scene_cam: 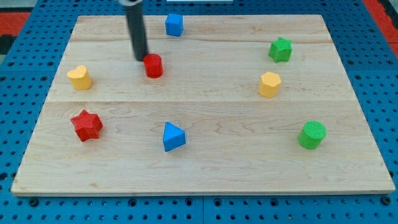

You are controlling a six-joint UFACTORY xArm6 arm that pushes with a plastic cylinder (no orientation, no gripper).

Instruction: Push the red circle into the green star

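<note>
The red circle (153, 65) is a short red cylinder in the upper left part of the wooden board. The green star (280, 50) lies far off at the upper right. My tip (142, 58) is the lower end of the dark rod; it stands just left of the red circle, at its upper left side, touching it or nearly so.
A blue cube (174, 25) sits at the view's top, right of the rod. A yellow heart (79, 77) and a red star (86, 124) are at the left. A blue triangle (173, 137) is at bottom centre. A yellow hexagon (270, 84) and a green cylinder (311, 134) are at the right.
</note>
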